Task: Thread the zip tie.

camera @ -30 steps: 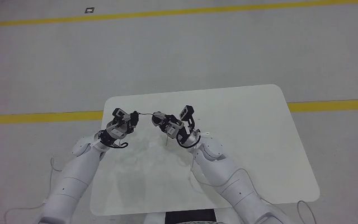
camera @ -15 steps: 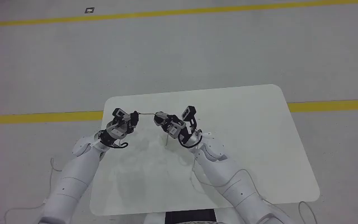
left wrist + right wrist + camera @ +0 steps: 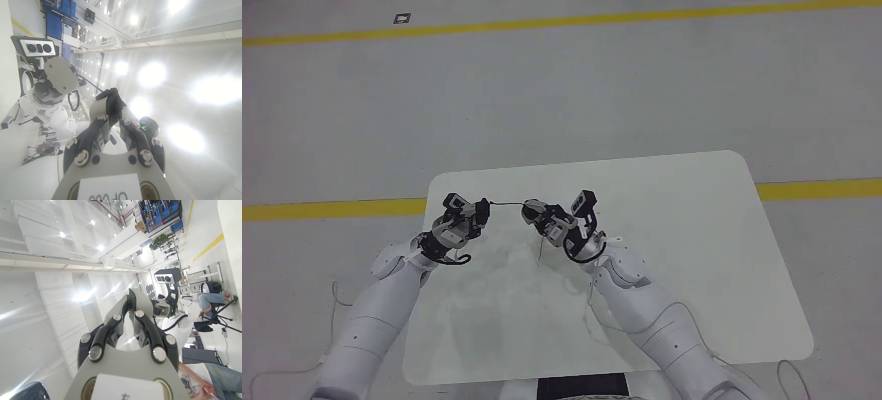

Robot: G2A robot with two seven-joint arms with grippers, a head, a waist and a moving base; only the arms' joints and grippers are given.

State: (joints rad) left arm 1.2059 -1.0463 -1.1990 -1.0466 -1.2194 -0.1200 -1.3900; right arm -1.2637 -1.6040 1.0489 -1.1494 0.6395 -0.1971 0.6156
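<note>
A thin black zip tie (image 3: pixel 504 203) spans the gap between my two grippers, held above the white table (image 3: pixel 692 250). My left gripper (image 3: pixel 482 208) is shut on one end; in the left wrist view its fingertips (image 3: pixel 112 94) pinch the black strap (image 3: pixel 92 85), which runs off toward the other arm. My right gripper (image 3: pixel 529 208) is shut on the other end. In the right wrist view its ribbed pads (image 3: pixel 129 294) press together, and the tie between them is hidden.
The table's rounded edge lies just beyond the grippers. Yellow floor lines (image 3: pixel 542 22) run behind the table. A seated person (image 3: pixel 208 300) is off in the room.
My right gripper has shifted slightly to the right, away from the left one. The left arm has stayed in place.
</note>
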